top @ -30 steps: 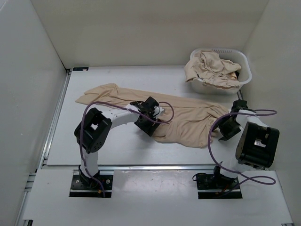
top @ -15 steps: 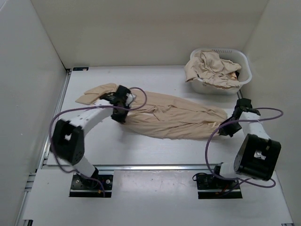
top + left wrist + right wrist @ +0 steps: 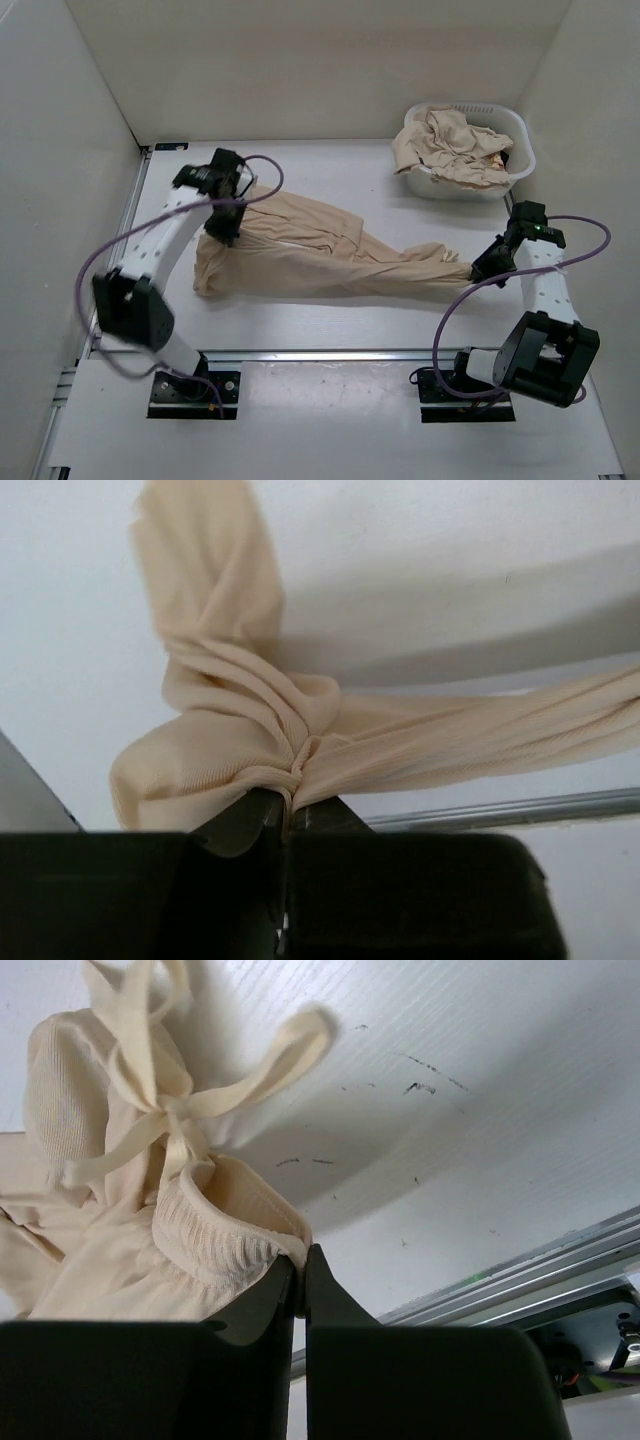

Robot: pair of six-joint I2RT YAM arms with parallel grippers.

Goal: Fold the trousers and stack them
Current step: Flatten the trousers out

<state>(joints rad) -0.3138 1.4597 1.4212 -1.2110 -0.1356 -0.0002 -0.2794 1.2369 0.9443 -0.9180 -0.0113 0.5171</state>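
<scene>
Pulling my arms apart this past second, I have the trousers (image 3: 330, 255) stretched long on the near side of the basket (image 3: 524, 150). The right gripper (image 3: 486, 266) clamps the waistband (image 3: 215, 1235) nearest the basket, and the left gripper (image 3: 224, 212) pinches bunched fabric farthest from it. Laying flat looks next.

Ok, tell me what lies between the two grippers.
The trousers span the table from the left gripper to the right gripper, each shut on one end; the top external view shows it.
</scene>
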